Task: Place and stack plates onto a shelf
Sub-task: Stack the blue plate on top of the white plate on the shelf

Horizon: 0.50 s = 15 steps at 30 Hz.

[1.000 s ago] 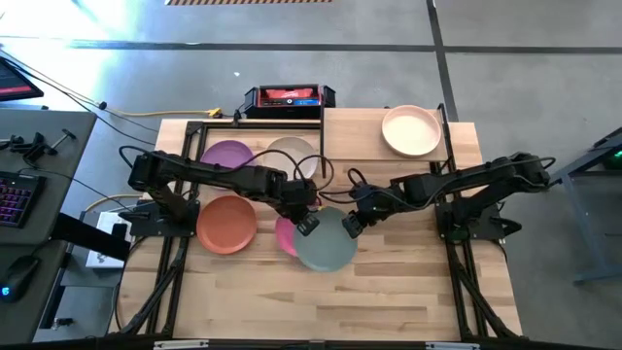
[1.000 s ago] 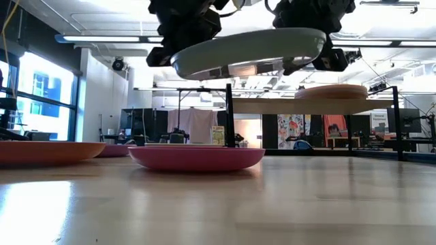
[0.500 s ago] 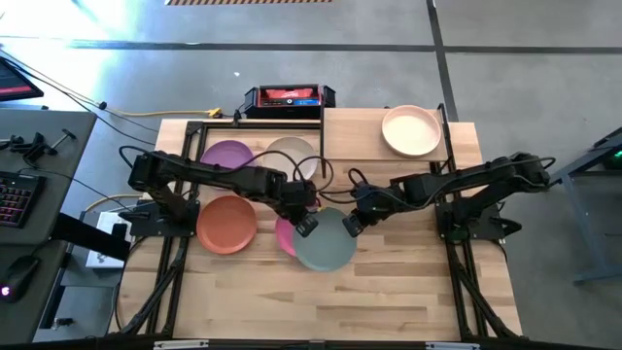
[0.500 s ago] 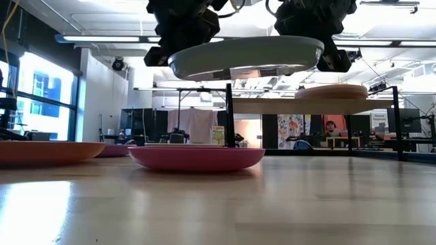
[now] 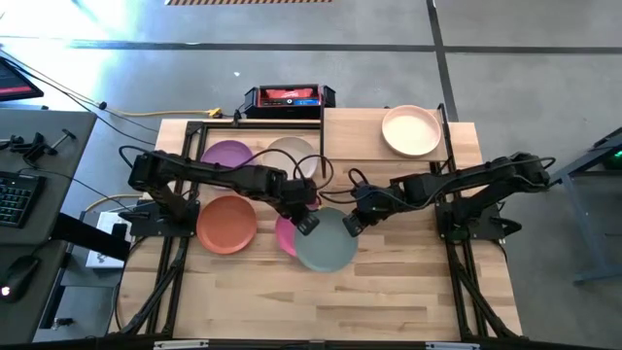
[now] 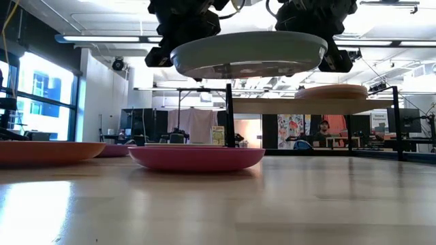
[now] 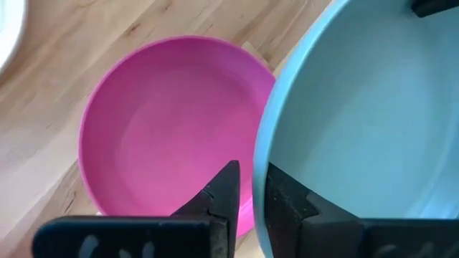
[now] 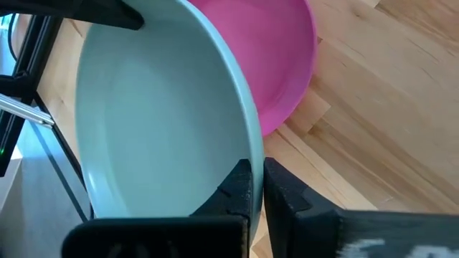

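High view: the pale teal plate (image 5: 326,243) hangs over the middle of the table (image 5: 389,301), overlapping the pink plate (image 5: 286,235) at its 9 o'clock. The left gripper (image 5: 305,225) meets its rim at about 10 o'clock, the right gripper (image 5: 352,224) at about 2 o'clock. The shelf (image 5: 360,136), toward 12 o'clock, carries a peach plate (image 5: 411,130).

Low view: the teal plate is level and well clear of the pink one, its rim thick and rigid.

Left wrist view: the fingers (image 7: 228,193) straddle the rim, one inside, one outside, but stand slightly apart, no longer pinching.

Right wrist view: the fingers (image 8: 240,188) are clamped on the rim.

It looks light, stiff and matte, though smooth enough to slip. An edge pinch is the only hold; gripped on one side, it will likely tip.
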Each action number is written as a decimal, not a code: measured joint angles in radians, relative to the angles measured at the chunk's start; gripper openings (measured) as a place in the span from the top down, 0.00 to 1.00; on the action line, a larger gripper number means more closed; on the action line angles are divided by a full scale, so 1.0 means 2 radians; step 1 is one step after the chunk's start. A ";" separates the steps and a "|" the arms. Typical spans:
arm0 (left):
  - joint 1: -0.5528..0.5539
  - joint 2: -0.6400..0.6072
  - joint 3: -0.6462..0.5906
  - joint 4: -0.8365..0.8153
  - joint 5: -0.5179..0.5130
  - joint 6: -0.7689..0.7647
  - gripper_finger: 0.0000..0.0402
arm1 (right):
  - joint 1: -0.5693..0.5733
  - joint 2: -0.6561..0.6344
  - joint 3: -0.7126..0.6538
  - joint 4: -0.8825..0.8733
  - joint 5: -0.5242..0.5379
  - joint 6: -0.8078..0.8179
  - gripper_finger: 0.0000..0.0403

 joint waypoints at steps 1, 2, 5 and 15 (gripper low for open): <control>0.002 0.000 0.000 0.001 0.004 0.000 0.87 | 0.000 0.000 0.000 -0.001 0.000 0.000 1.00; 0.003 0.000 0.000 0.002 0.007 0.000 0.85 | 0.000 0.000 0.000 -0.002 -0.001 0.000 1.00; 0.006 0.000 0.000 0.009 0.018 0.000 0.81 | 0.000 0.000 0.000 -0.005 -0.001 0.000 1.00; 0.010 -0.004 0.000 0.035 0.053 0.014 0.73 | 0.000 -0.001 0.000 -0.020 0.001 -0.002 1.00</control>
